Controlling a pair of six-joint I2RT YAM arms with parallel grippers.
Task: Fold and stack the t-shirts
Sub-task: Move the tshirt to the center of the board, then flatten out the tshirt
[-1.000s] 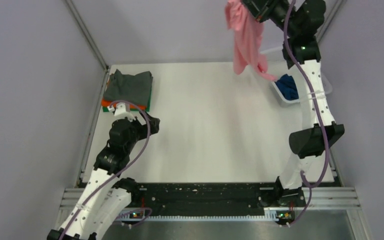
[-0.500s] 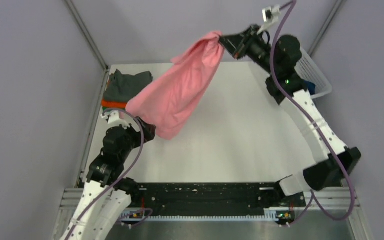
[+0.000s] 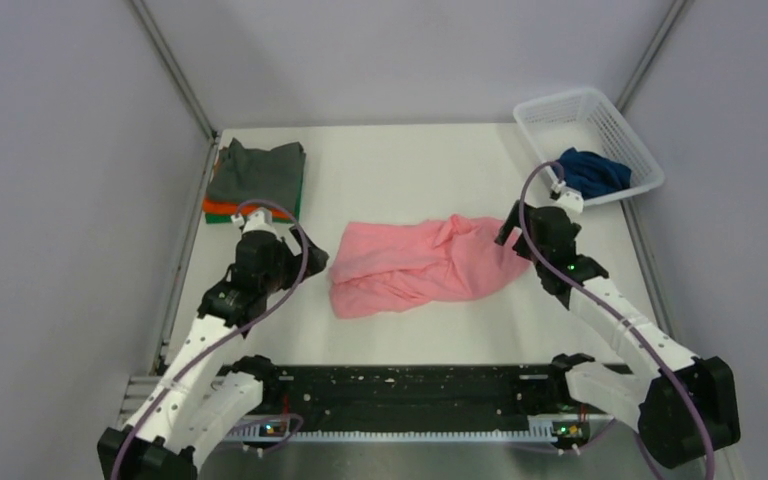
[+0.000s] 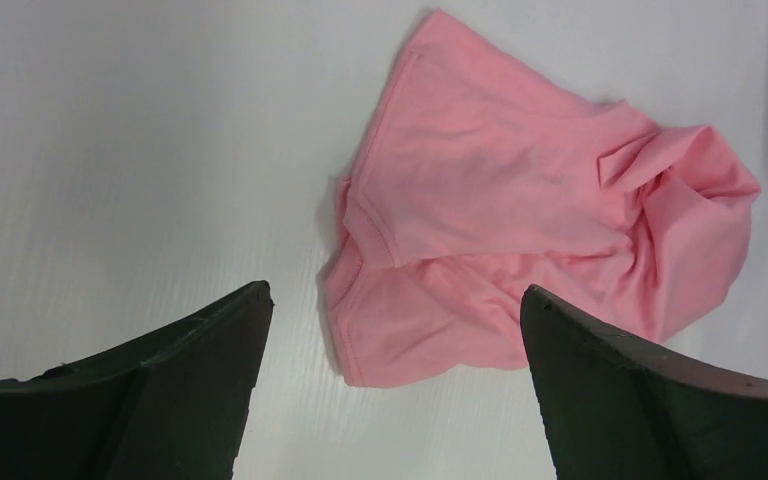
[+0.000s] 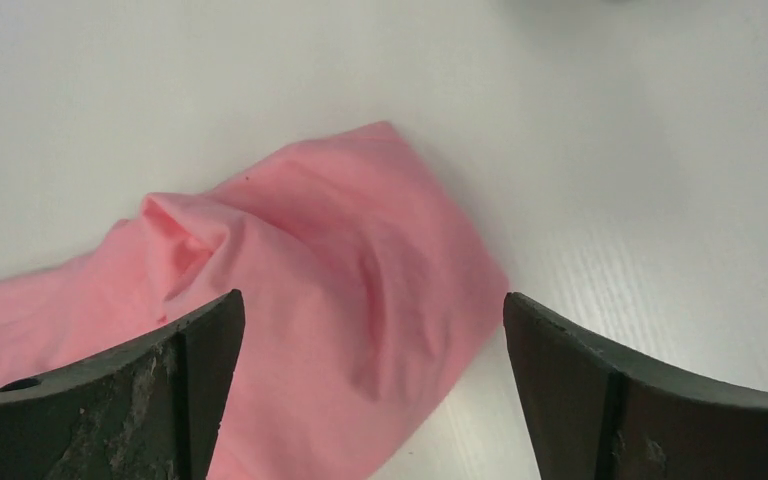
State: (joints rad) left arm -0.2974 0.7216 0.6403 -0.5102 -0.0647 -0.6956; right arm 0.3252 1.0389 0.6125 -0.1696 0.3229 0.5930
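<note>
The pink t-shirt [image 3: 420, 265] lies crumpled in the middle of the table [image 3: 410, 165], one sleeve showing at its left end and its right end bunched in folds. The left gripper [image 4: 392, 300] and right gripper [image 5: 370, 305] hang at either end of it, jaws wide apart and holding nothing. The job appears to be at the spreading stage: the next move likely calls for pinching two edges and drawing the cloth flat before any fold. The white lattice basket [image 3: 628, 140] at the far right holds one navy t-shirt [image 3: 590, 172]. At the far left, a folded dark grey t-shirt [image 3: 258, 172] tops a stack, over an orange t-shirt [image 3: 220, 208] and a green t-shirt [image 3: 296, 208] showing only as edges.
</note>
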